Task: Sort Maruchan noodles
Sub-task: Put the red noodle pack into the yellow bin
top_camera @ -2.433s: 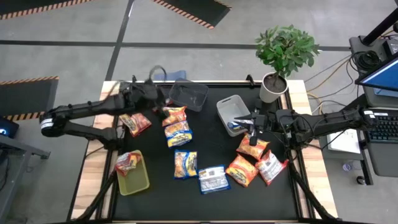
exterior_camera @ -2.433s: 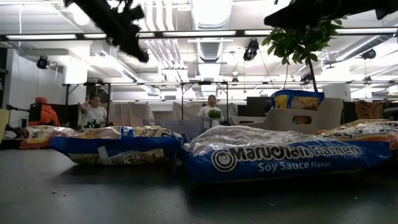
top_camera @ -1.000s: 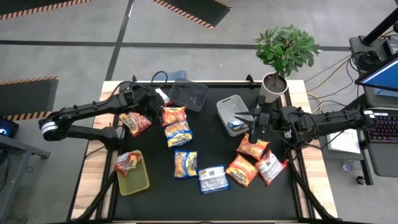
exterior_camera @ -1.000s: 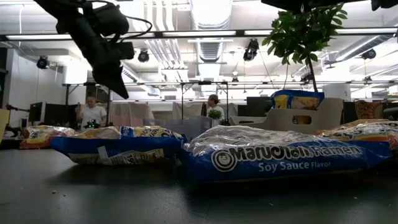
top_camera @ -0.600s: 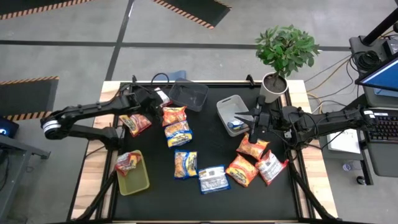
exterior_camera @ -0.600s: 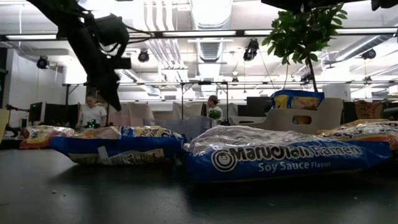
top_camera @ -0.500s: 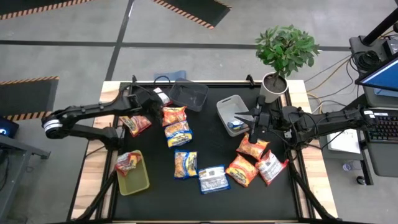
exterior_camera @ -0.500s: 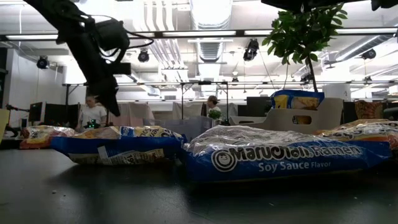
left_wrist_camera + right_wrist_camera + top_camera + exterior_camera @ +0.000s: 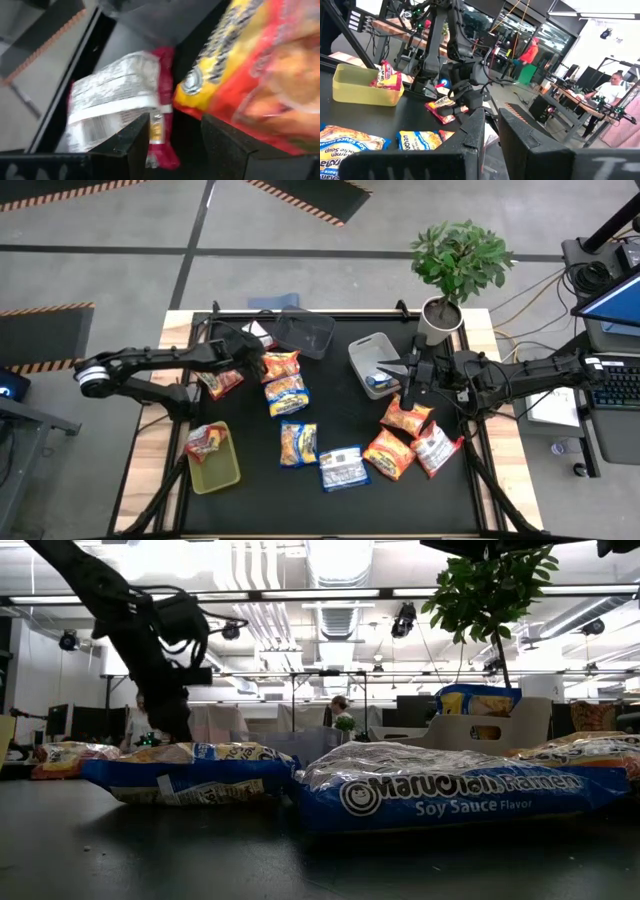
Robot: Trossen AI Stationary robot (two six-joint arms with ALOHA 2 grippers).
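Left gripper [image 9: 250,356], fingers parted, empty, above red packet [image 9: 117,107]; we risk snagging orange packet [image 9: 281,364] at three o'clock.

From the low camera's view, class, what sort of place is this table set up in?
Probably an open-plan lab or workshop: exposed ceiling ducts and strip lights overhead, desks with monitors behind, and people working there.
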